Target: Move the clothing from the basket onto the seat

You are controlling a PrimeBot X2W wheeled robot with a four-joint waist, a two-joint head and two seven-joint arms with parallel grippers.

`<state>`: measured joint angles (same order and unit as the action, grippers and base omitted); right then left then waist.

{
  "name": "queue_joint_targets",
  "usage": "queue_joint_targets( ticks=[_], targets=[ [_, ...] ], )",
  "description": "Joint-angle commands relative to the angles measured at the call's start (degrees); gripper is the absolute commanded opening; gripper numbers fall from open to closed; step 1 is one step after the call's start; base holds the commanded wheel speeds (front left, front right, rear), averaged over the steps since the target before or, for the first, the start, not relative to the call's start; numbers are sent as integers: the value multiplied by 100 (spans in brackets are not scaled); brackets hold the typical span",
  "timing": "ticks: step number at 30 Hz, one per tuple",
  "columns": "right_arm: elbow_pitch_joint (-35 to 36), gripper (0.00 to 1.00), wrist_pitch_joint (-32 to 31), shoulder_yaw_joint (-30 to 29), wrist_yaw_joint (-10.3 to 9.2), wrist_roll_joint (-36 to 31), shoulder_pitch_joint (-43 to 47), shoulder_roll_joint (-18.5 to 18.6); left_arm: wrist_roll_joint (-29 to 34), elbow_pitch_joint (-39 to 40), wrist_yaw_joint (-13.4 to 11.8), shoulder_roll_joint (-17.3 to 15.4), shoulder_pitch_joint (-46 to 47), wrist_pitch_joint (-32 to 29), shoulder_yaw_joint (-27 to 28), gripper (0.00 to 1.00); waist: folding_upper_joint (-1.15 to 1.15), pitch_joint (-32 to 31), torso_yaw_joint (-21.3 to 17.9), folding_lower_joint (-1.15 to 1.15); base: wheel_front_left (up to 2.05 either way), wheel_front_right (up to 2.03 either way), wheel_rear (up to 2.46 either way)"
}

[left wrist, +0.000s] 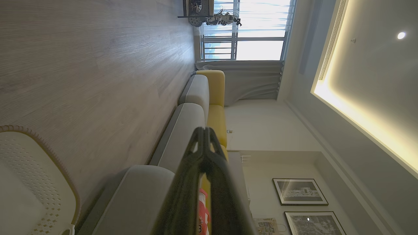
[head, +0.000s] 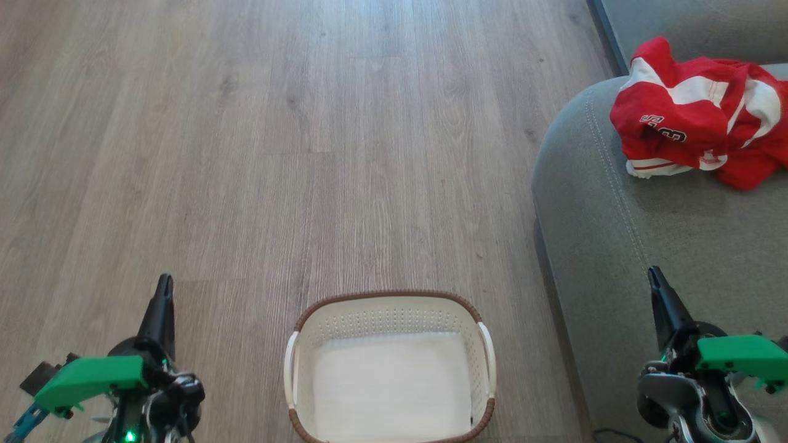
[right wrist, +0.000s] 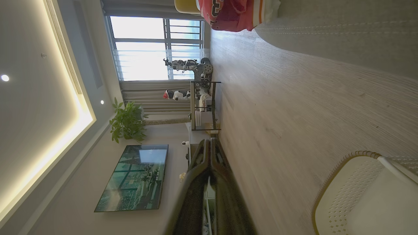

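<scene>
the job looks done: the red jerseys (head: 695,117) lie heaped on the grey sofa seat (head: 615,203), well beyond the right claw (head: 655,280). the cream laundry basket (head: 388,295), between it and the left claw (head: 163,289), holds no clothing. both claws have fingers pressed together, gripping nothing.

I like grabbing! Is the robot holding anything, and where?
Nothing is held. The left gripper and right gripper are shut and empty; the clothing lies on the seat.
</scene>
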<state>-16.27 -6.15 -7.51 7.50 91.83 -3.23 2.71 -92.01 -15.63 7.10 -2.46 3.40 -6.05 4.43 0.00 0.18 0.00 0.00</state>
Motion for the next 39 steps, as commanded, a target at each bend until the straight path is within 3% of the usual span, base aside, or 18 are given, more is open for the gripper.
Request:
queue_joint_targets(
  ticks=[1,39],
  targets=[
    [223,0,-38,93,-1,29,-297,18,-11,156,38,-43,281,-48,214,0,0,0,0,0,0,0,0],
    [223,0,-39,93,-1,28,-297,17,-11,157,38,-43,281,-49,215,0,0,0,0,0,0,0,0]
  ],
)
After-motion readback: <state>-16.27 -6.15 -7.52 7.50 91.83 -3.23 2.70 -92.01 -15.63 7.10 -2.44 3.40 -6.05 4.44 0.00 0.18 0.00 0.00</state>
